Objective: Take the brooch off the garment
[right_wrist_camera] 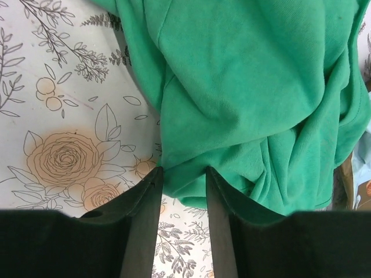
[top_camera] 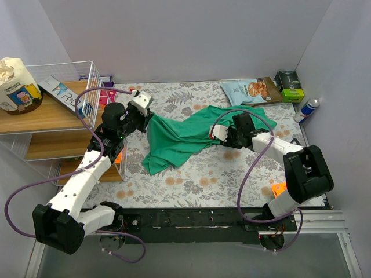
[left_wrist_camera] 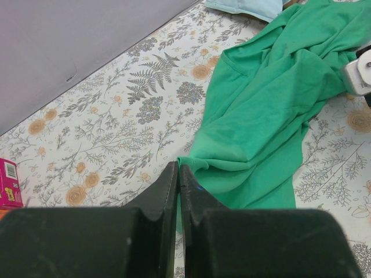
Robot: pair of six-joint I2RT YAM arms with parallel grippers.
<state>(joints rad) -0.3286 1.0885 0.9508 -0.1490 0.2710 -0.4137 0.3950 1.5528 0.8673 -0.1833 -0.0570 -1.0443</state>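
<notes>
The garment [top_camera: 185, 136] is an emerald-green shirt lying crumpled across the floral mat [top_camera: 191, 179], from front left to back right. My left gripper [top_camera: 149, 119] is shut on its left edge, and a thin strip of cloth shows between the jaws in the left wrist view [left_wrist_camera: 178, 168]. The rest of the shirt [left_wrist_camera: 261, 104] trails away to the right. My right gripper [top_camera: 215, 134] is open at the shirt's middle. In the right wrist view [right_wrist_camera: 182, 171] a fold of the shirt [right_wrist_camera: 249, 87] lies between the fingertips. I cannot make out the brooch in any view.
A wooden shelf rack with a wire basket [top_camera: 64, 87] stands at the left, close to my left arm. A pink box [left_wrist_camera: 8, 185] lies near it. A snack bag, a green box [top_camera: 290, 86] and a can [top_camera: 307, 109] are at the back right.
</notes>
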